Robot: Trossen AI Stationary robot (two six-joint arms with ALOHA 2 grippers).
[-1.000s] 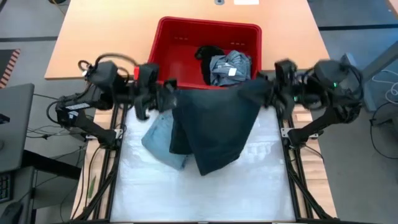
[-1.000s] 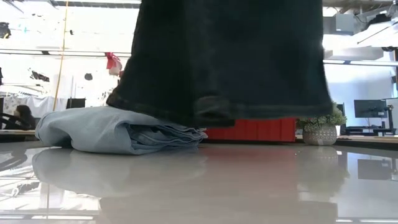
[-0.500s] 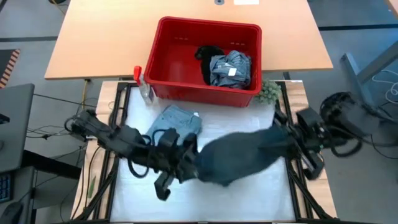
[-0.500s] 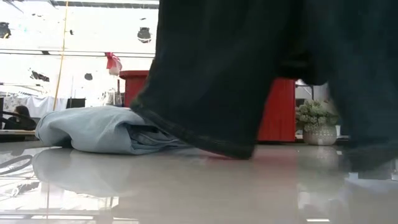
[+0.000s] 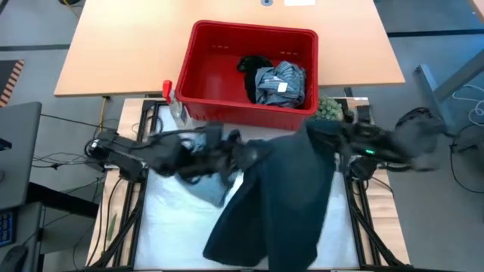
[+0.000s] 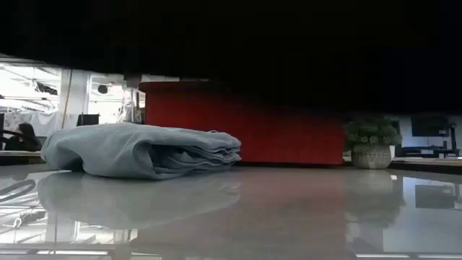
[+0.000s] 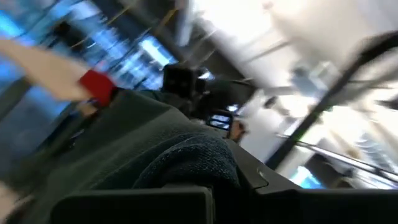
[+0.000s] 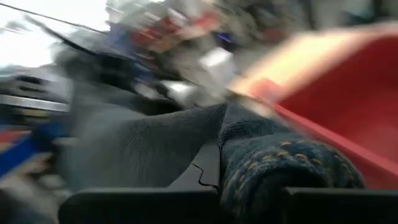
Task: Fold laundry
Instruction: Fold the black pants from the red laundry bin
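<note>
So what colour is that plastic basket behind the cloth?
Red plastic basket; clearest from the high view.

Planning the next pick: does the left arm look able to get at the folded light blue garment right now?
Probably not yet. The left claw is shut on the dark navy garment, which it holds up together with the right claw. That cloth hangs partly over the folded light blue garment, so it must be laid down first.

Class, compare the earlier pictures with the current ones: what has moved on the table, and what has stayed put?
Both grippers, left and right, kept hold of the dark navy garment, swinging it toward the table's front, then back up, so it now spreads over the table. The folded light blue garment, red basket and its clothes stayed put.
</note>
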